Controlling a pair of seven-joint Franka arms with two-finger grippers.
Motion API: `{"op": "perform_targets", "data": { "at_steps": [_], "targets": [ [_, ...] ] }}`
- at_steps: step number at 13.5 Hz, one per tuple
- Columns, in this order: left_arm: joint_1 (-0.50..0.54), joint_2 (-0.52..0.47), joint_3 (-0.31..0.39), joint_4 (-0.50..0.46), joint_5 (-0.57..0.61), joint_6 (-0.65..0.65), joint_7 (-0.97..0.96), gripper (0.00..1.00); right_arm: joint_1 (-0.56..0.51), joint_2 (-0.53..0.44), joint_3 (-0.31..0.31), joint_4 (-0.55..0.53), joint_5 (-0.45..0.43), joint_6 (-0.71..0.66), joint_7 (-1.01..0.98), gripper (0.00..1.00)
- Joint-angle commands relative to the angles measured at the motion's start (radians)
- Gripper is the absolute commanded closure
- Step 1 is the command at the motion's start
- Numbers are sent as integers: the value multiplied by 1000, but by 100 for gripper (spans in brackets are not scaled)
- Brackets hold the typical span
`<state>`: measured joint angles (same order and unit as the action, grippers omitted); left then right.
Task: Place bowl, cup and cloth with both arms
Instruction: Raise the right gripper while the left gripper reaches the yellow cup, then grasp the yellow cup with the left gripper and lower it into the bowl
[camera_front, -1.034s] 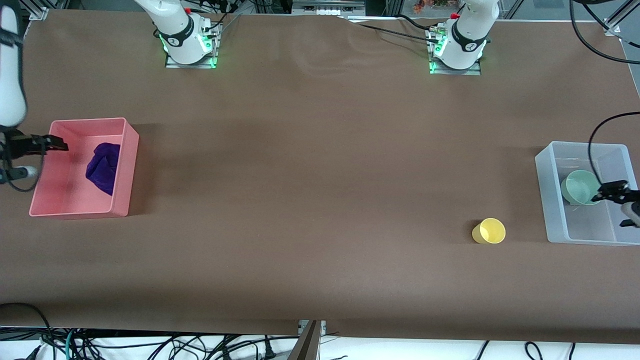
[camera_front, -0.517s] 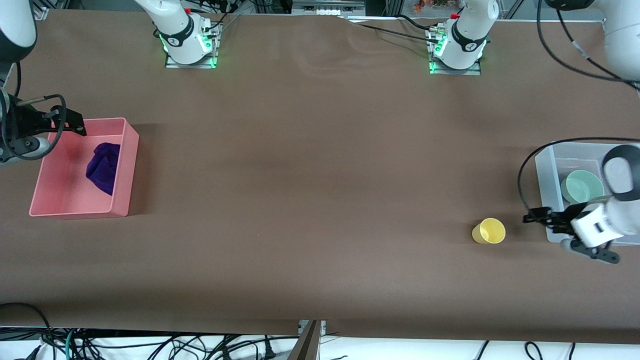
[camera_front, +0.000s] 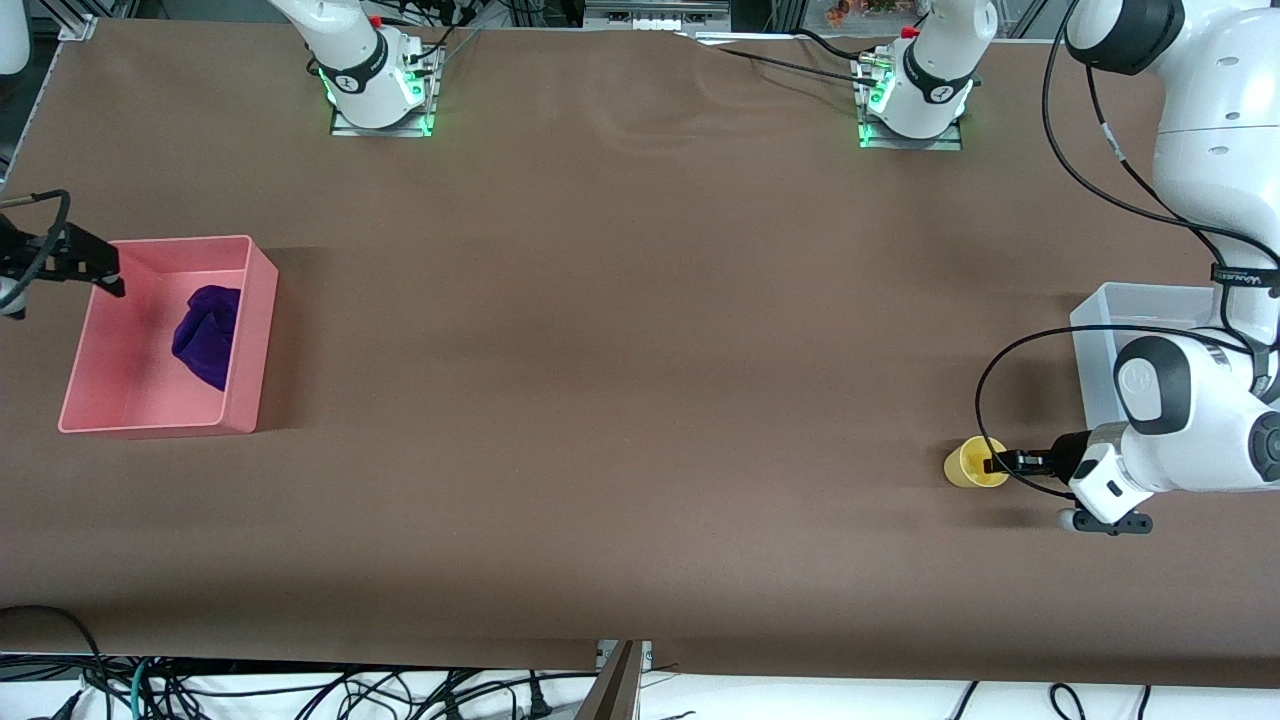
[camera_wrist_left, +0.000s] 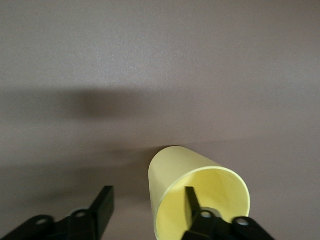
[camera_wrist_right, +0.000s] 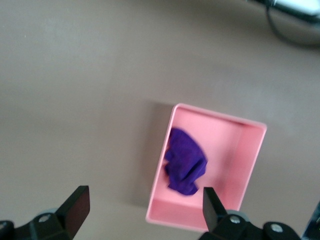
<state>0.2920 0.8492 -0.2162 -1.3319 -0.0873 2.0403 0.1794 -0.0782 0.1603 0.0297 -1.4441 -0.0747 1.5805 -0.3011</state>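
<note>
Cloth (camera_front: 207, 334) lies in pink bin (camera_front: 160, 423); left claw (camera_front: 992, 464) spread astride cup (camera_front: 972, 470) rim.

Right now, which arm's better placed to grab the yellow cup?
Left. Its tool is open at the yellow cup, one finger inside the rim, one outside. The right tool is open above the pink bin holding the cloth.

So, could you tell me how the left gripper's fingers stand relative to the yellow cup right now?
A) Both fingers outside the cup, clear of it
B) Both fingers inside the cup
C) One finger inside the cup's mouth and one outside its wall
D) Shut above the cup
C: in the left wrist view the open left gripper has one finger inside the cup and the other outside its wall.
</note>
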Motion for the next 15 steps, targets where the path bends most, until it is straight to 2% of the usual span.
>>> {"op": "perform_targets", "data": {
  "at_steps": [1,5,6,8,10,12,14,15],
  "targets": [
    [-4,-2,3,-21,-20,8,-3,100,-5,-11,7,11,26,-91,179,0],
    [-5,-19,0,-15,-11,-28,-9,100,-3,-15,12,14,50,-140,230,0],
    [-7,-36,0,-1,-8,-85,-11,100,-3,-12,6,14,79,-157,256,0],
    [-7,-112,5,3,12,-208,-11,100,-3,-4,3,20,73,-157,246,0],
    [-7,-223,-3,7,142,-300,-5,100,-3,5,4,37,73,-159,244,0],
    [1,-298,6,7,265,-351,122,100,-5,8,4,40,73,-157,244,0],
    [33,-320,27,2,380,-348,350,100,-5,10,3,42,73,-154,244,0],
    [83,-314,29,-3,405,-342,417,100,-5,10,3,42,73,-149,244,0]
  ]
}}
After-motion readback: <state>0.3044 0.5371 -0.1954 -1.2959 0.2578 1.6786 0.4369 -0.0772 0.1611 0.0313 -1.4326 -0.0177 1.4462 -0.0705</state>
